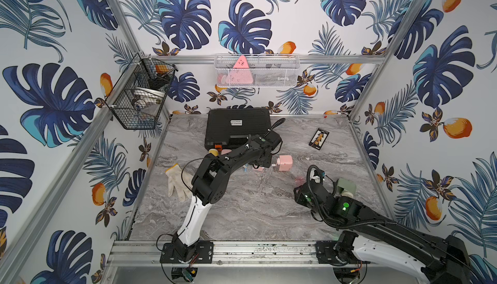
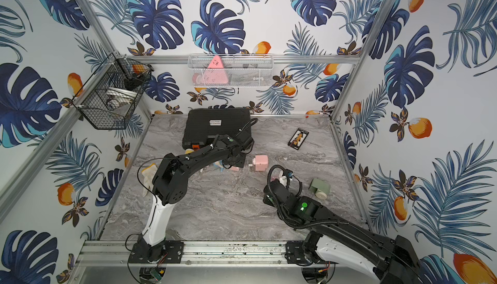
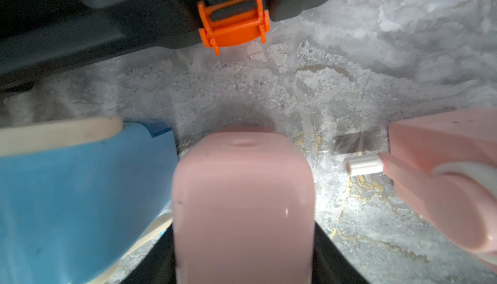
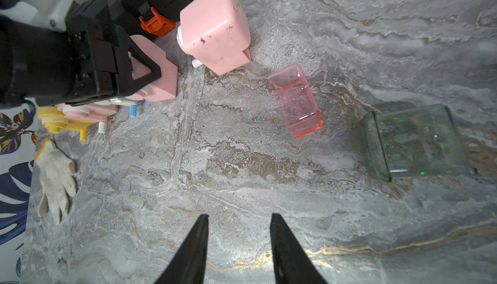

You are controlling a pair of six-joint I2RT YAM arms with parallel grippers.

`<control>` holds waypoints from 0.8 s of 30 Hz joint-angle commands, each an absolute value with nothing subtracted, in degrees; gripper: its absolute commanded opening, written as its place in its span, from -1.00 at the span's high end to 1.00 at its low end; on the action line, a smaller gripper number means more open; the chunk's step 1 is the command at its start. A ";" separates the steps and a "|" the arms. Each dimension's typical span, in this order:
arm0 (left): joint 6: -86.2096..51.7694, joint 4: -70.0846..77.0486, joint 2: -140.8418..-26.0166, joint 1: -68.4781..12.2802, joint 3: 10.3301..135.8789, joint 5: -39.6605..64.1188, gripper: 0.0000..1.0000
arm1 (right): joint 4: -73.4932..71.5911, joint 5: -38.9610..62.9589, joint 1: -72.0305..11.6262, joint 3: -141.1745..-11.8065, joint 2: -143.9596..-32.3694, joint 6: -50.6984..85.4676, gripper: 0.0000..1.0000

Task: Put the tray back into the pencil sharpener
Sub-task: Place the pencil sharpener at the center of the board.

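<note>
A grey marble-patterned table [image 1: 242, 215] carries a black case [image 1: 236, 126] at its back edge. Near the case's latch side sits a pink pencil sharpener [image 1: 285, 162], with a pink tray [image 4: 295, 101] and a clear tray [image 4: 414, 143] farther out. A white glove [image 1: 176, 182], a green sharpener [image 2: 320, 187] and a small black packet [image 1: 318, 139] lie apart from the case.

Robot lab test cell: an aluminium frame [image 1: 336, 59] boxes in a marble-print bench [image 1: 255, 210], with leaf-print wallpaper [image 1: 242, 27] on all three walls. The left arm [image 1: 196, 215] and right arm [image 1: 403, 237] are bolted on plates to a slotted rail [image 1: 269, 251] along the bench's front edge, cabling exposed. Props are a loose mix: a black wire basket [image 1: 134, 108] and a white mesh basket [image 1: 256, 71] hung on the frame, plus a black case [image 1: 238, 126] and a work glove [image 1: 176, 182] on the bench.
</note>
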State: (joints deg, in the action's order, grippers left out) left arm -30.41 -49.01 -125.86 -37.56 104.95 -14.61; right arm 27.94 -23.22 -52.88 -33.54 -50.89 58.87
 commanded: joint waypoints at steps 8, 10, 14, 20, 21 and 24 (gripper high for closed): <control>-30.85 -48.88 -125.85 -37.35 105.04 -14.40 -0.67 | 27.77 -22.96 -52.91 -33.48 -50.75 58.72 0.18; -30.67 -48.95 -125.58 -37.28 105.00 -14.28 -0.71 | 27.77 -22.89 -52.91 -33.49 -50.78 58.75 0.19; -30.08 -48.40 -124.12 -37.31 104.64 -13.99 -0.76 | 27.82 -22.88 -52.84 -33.55 -50.70 58.62 0.19; -28.05 -43.97 -117.67 -37.45 101.32 -14.59 -0.83 | 28.90 -23.33 -52.92 -34.18 -51.11 58.80 0.19; -27.49 -42.51 -115.95 -37.59 100.00 -15.01 -0.84 | 29.25 -23.47 -52.91 -34.36 -51.47 58.80 0.19; -26.06 -40.83 -111.50 -37.71 97.78 -16.11 -0.84 | 31.18 -24.14 -52.91 -36.07 -53.61 58.46 0.19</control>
State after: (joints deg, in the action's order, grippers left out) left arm -28.29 -44.18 -114.32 -37.58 98.85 -14.57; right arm 28.60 -23.07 -52.88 -34.57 -52.40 58.87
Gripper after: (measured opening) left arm 0.919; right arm 0.407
